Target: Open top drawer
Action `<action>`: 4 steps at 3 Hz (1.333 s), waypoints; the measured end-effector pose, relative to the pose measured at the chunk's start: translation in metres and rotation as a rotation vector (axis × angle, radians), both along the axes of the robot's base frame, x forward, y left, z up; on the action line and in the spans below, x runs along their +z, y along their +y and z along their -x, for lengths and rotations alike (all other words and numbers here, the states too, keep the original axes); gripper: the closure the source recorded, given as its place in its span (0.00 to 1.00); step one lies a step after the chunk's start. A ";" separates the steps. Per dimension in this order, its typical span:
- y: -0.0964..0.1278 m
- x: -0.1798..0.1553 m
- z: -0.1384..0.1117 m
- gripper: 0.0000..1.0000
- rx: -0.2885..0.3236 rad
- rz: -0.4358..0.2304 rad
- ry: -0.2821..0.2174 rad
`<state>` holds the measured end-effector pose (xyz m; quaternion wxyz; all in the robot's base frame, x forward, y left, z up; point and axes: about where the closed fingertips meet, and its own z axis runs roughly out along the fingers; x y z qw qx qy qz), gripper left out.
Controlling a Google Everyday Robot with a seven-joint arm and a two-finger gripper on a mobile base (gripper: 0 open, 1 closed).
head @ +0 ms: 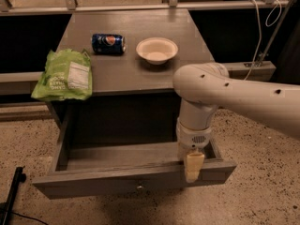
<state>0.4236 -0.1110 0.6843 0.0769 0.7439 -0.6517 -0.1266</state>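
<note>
The top drawer (117, 179) is a wide grey wooden drawer, pulled far out of the cabinet. Its inside shows bare. A small round metal knob (139, 187) sits at the centre of its front panel. My gripper (193, 165) hangs from the white arm at the drawer's right front. One cream finger (193, 167) hooks over the top edge of the front panel.
On the grey cabinet top (131, 74) lie a blue soda can (108, 44), a white bowl (157, 50) and a green chip bag (65, 75) overhanging the left front corner. A black stand (11, 196) is at lower left. Speckled floor lies around.
</note>
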 end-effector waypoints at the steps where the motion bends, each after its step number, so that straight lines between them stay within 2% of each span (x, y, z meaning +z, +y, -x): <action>1: 0.026 0.056 -0.019 0.43 0.111 0.049 -0.102; 2: 0.035 0.071 -0.043 0.66 0.165 0.023 -0.152; 3: 0.021 0.055 -0.056 0.89 0.142 -0.028 -0.205; 4: 0.011 0.026 -0.054 1.00 0.075 -0.086 -0.290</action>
